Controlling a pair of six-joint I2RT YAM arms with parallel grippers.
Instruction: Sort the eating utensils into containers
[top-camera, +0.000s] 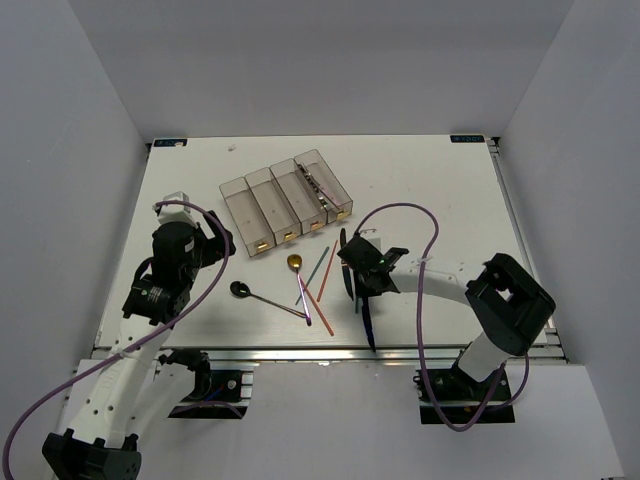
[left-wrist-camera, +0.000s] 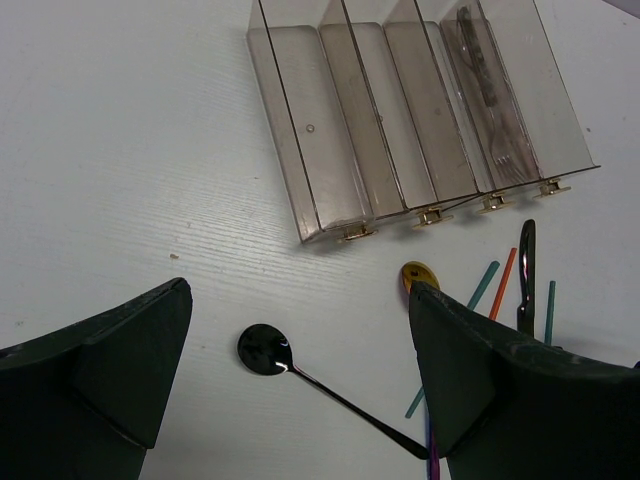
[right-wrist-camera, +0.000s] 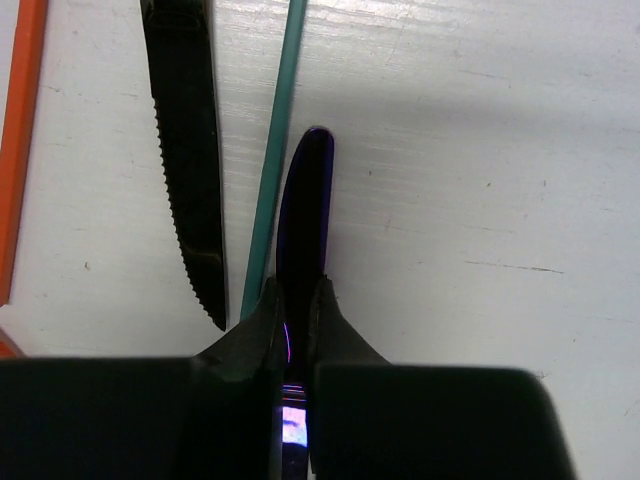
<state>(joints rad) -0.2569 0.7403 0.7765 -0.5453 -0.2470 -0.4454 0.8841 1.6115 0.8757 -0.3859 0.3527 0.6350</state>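
Pinching: the right gripper has its fingers pressed together on the iridescent blue knife; whether the knife is lifted off the white table cannot be told.
Place: in the top view this knife sits lower centre, its near end close to the table's front edge.
Open room: bare white surface spreads to the right of the right gripper and across the top of the frame.
Left side: the left gripper is spread wide and holds nothing, hanging over the dark spoon.
Hidden: the blue knife's middle is covered by the fingers, and the right wrist view cuts off the other utensils.
Close by: a teal chopstick lies just beside the blue knife's handle, then a black serrated knife, then an orange chopstick at the left edge.
Further: a gold-bowled spoon lies near the four joined clear-grey plastic bins, upper centre; silvery forks lie in the rightmost bin.
In the way: a purple cable arches above the right arm.
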